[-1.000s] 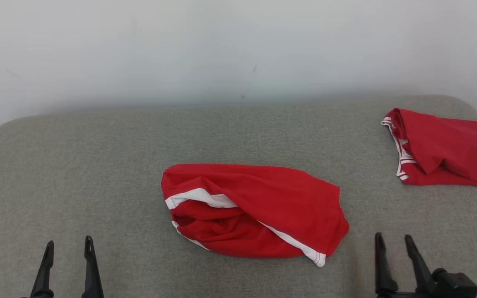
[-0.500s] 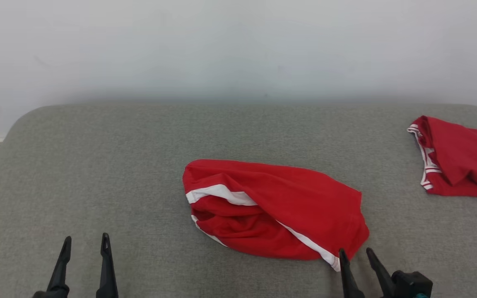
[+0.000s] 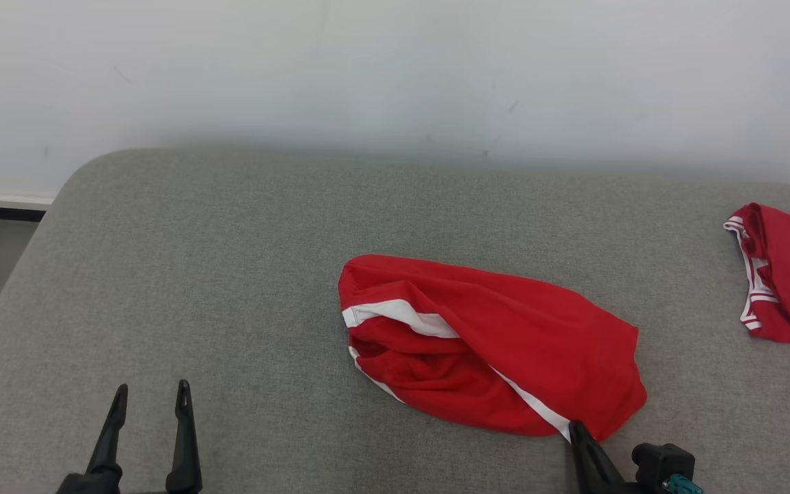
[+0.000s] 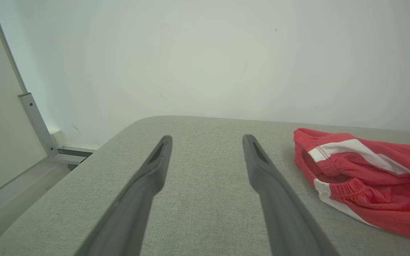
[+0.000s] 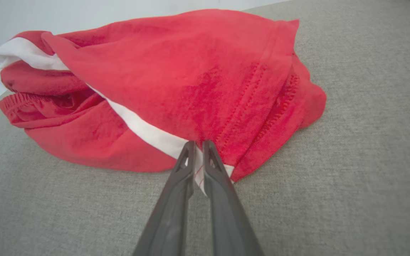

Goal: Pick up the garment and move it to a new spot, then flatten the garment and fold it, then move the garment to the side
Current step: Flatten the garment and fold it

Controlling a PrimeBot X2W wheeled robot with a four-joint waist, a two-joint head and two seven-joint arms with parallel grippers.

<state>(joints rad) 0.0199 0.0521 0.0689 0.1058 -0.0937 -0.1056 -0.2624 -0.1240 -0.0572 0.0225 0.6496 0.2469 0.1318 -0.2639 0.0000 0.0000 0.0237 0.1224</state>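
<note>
crumpled, white-striped red garment (image 3: pixel 505 343)

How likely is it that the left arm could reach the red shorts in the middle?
Probably yes: only bare grey padding lies between the open left fingers and the shorts, though the arm must swing rightward.

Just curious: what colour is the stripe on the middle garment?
White stripe on the crumpled red fabric garment; clearest in the right wrist view.

Red garment (image 3: pixel 505 343), white stripe; grey surface (image 3: pixel 230 274).
</note>
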